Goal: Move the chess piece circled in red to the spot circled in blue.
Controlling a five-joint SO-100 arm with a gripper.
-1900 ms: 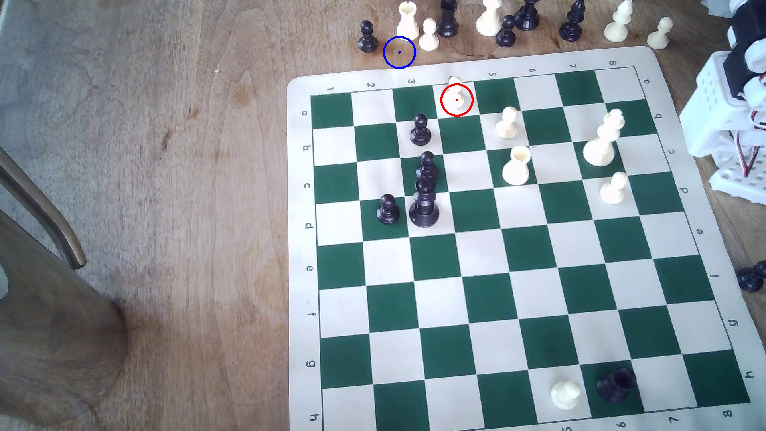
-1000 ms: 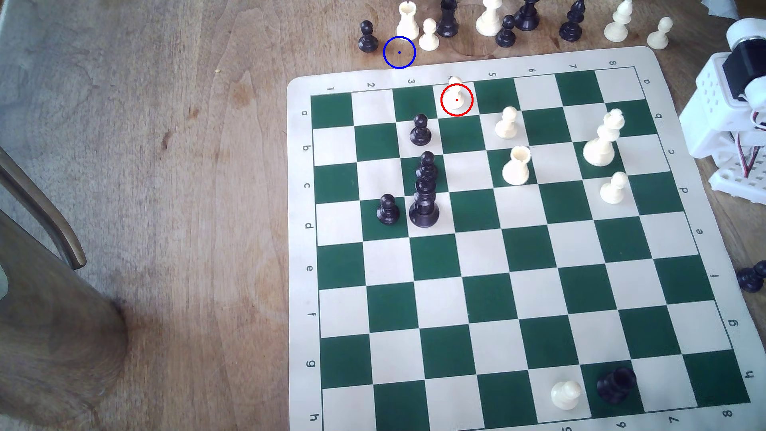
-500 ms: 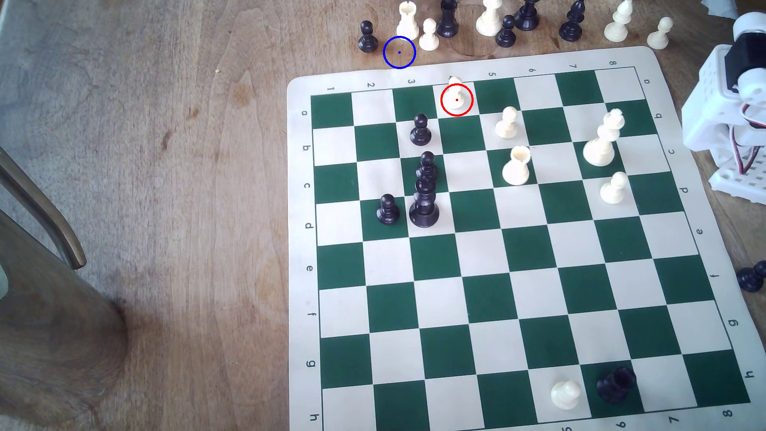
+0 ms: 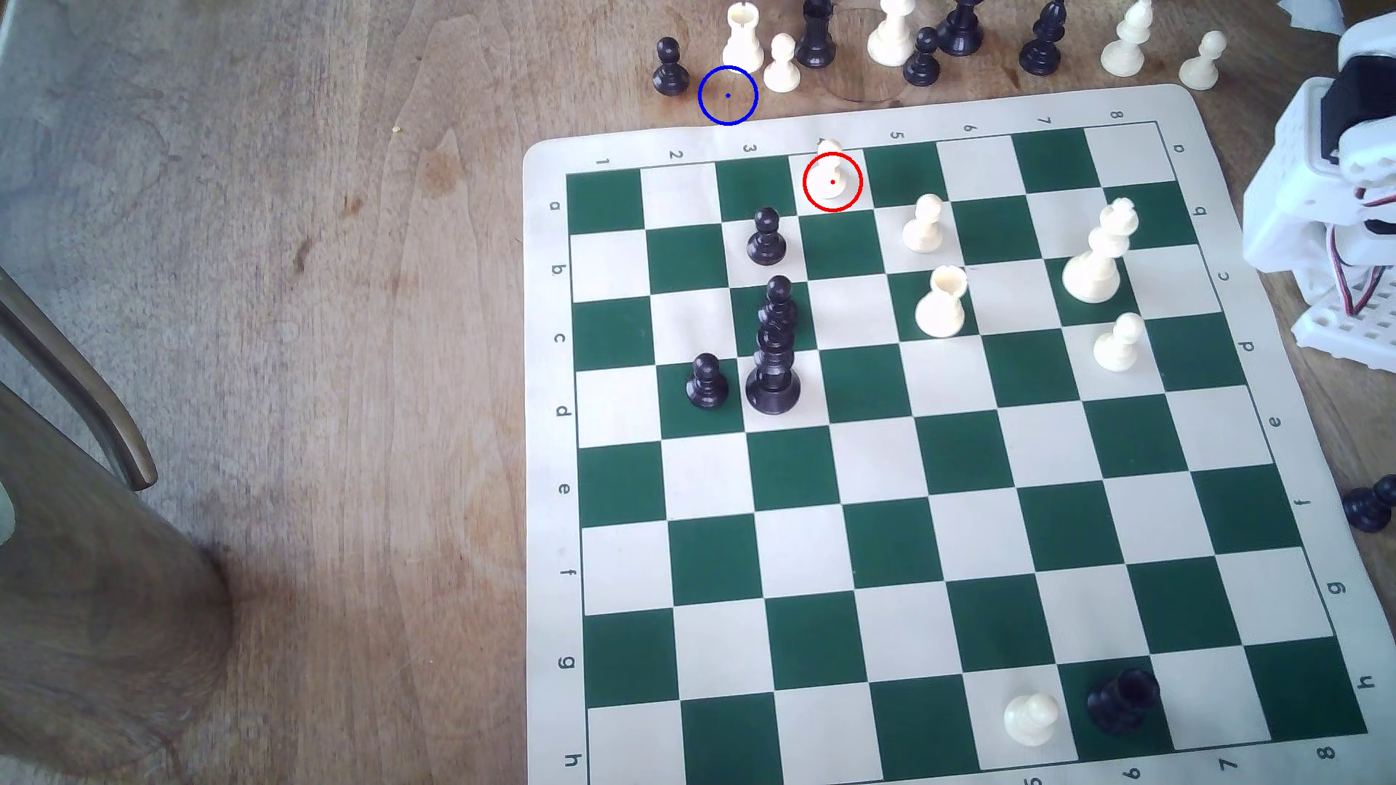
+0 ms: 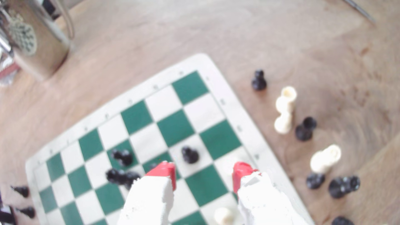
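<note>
The chess piece [image 4: 831, 177], a small cream pawn ringed in red, stands on a cream square in the board's top row in the exterior view. The spot [image 4: 727, 96] is bare wood inside a blue circle, off the board up and to the exterior view's left of the pawn, between a black pawn [image 4: 669, 68] and a cream rook [image 4: 742, 38]. In the wrist view my gripper [image 5: 203, 175] hangs open above the board, its red fingertips [image 5: 162, 173] wide apart and holding nothing. The white arm [image 4: 1322, 189] sits at the exterior view's right edge, far from the pawn.
Captured pieces crowd the wood above the board [image 4: 544, 302], including a cream pawn [image 4: 782, 64] just right of the spot. On the board stand black pieces [image 4: 772, 355], a black pawn [image 4: 766, 238] and cream pieces [image 4: 940, 302]. A metal jug [image 4: 91, 392] is at the left.
The arm at the exterior view's right edge has shifted and turned a little. The circled pawn and all other pieces stand where they were.
</note>
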